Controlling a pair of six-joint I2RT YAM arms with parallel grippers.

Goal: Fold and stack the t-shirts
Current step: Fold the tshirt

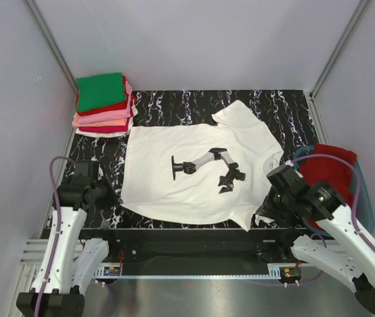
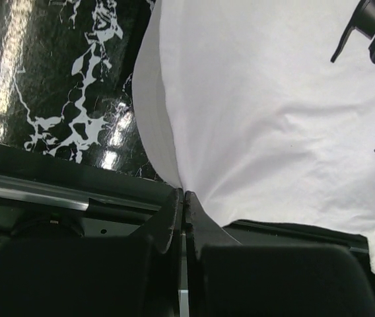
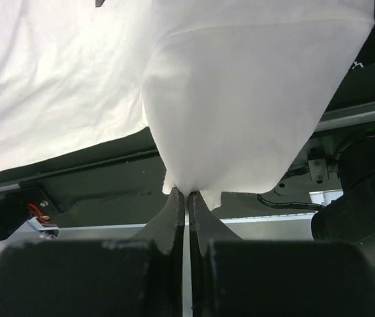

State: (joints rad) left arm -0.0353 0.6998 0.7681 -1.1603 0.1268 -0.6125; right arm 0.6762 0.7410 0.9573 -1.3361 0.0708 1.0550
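Note:
A white t-shirt with a black chest print [image 1: 194,168] lies spread on the black marbled table [image 1: 168,105]. My left gripper [image 1: 116,198] is shut on its near left hem corner, seen in the left wrist view [image 2: 182,193] where the white cloth [image 2: 260,112] runs into the fingertips. My right gripper [image 1: 261,214] is shut on the near right corner; in the right wrist view [image 3: 189,193] a fold of white cloth [image 3: 240,112] hangs from the tips, lifted off the table edge. A folded stack [image 1: 103,104] of green, red, pink and white tees sits at the far left.
A blue tub [image 1: 364,198] holding a red tee [image 1: 329,165] stands right of the table, beside my right arm. The metal frame rail [image 1: 194,264] runs along the near edge. Grey walls close in on left, right and back.

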